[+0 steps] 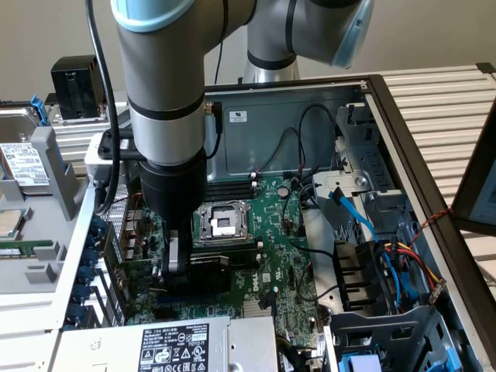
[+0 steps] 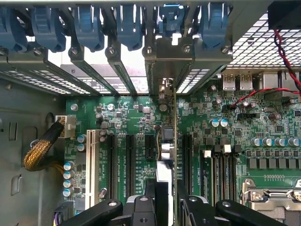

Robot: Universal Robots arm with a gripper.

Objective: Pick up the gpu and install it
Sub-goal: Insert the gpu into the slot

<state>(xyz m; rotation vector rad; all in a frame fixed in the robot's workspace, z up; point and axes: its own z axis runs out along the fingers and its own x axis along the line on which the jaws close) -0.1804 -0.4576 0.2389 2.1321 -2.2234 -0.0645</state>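
My gripper (image 1: 177, 267) reaches down into the open computer case (image 1: 387, 101), low over the motherboard (image 1: 279, 256) beside the CPU socket. In the wrist view the gpu (image 2: 168, 141) appears edge-on as a thin card standing upright between the fingers (image 2: 151, 200), which are shut on it. The card lies along an expansion slot, and its metal bracket (image 2: 162, 70) meets the rear slot opening under a blue latch. Whether the card sits fully down in the slot cannot be told. In the exterior view the dark body of the gpu (image 1: 203, 283) sits under the gripper.
A row of blue slot latches (image 2: 89, 23) lines the case's rear wall. The CPU socket (image 1: 221, 223), RAM slots (image 2: 221, 165) and a red-black wire (image 2: 282, 52) are close by. A power supply (image 1: 174, 345), drive-bay cables (image 1: 364, 225), a hard drive (image 1: 23, 163) and a black box (image 1: 76, 84) surround the work area.
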